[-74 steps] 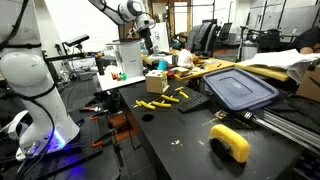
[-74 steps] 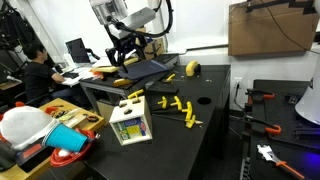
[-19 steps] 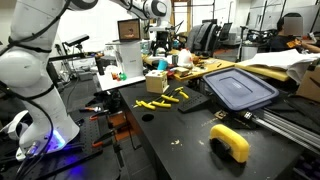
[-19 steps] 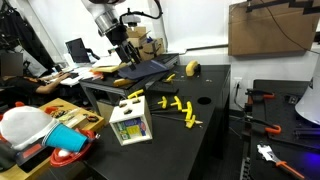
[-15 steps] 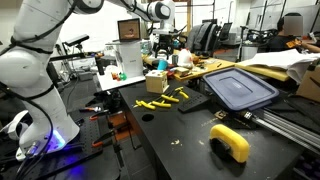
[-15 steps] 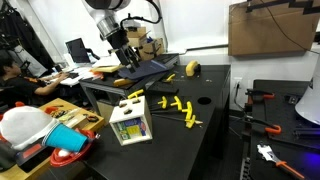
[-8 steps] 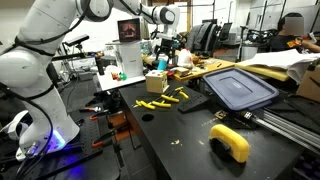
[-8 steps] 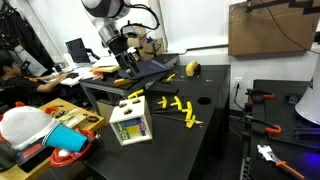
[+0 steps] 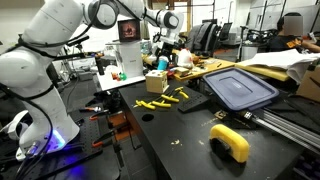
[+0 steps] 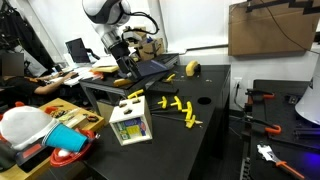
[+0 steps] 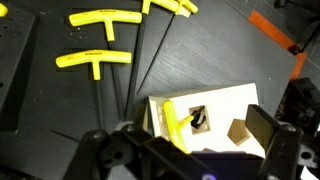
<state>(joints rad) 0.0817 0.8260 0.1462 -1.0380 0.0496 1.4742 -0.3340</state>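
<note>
A pale wooden box (image 11: 222,112) with cut-out holes in its top stands on the black table; it shows in both exterior views (image 9: 155,82) (image 10: 130,122). A yellow T-handle key (image 11: 178,126) sticks in one hole. My gripper (image 11: 195,146) hangs open above the box, holding nothing, one dark finger (image 11: 268,132) over the box's right edge. In both exterior views the gripper (image 9: 169,57) (image 10: 126,77) is above and apart from the box. More yellow T-handle keys (image 11: 94,60) (image 9: 166,97) (image 10: 178,106) lie loose on the table beside it.
A blue-grey bin lid (image 9: 238,88) (image 10: 148,68) lies on the table, with a yellow object (image 9: 230,141) (image 10: 193,68) near it. An orange-handled tool (image 11: 274,30) lies past the keys. A cardboard box (image 10: 265,30) stands at the back. A seated person (image 10: 22,76) is beside the bench.
The arm has come down and swung toward the wooden box, with its wrist bending lower. The jaws have stayed open. Box and keys have not moved.
</note>
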